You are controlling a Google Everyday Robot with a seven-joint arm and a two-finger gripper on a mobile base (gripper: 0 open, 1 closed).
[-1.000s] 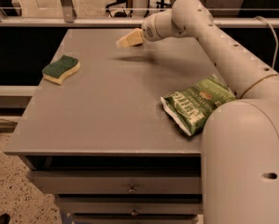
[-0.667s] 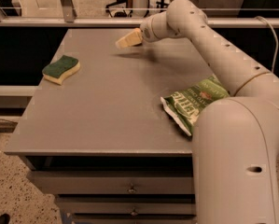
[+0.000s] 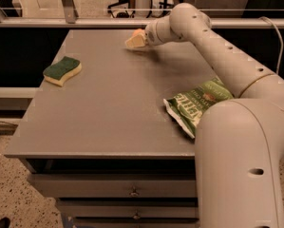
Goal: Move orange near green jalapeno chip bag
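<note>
My gripper (image 3: 133,42) is low over the far middle of the grey table (image 3: 108,113), at the end of the long white arm. A small orange-coloured patch, the orange (image 3: 138,33), shows right at the gripper, mostly hidden by it; I cannot tell whether it is held. The green jalapeno chip bag (image 3: 194,103) lies flat at the table's right edge, well in front of and to the right of the gripper. Its right part is hidden behind the arm's near link.
A yellow sponge with a green top (image 3: 62,70) lies at the table's left side. The arm's thick near link (image 3: 241,165) fills the lower right. Drawers (image 3: 132,191) sit under the tabletop. A rail and chairs stand behind the table.
The gripper has stayed at almost the same spot at the far middle. The arm's near link has swung slightly left and covers more of the chip bag.
</note>
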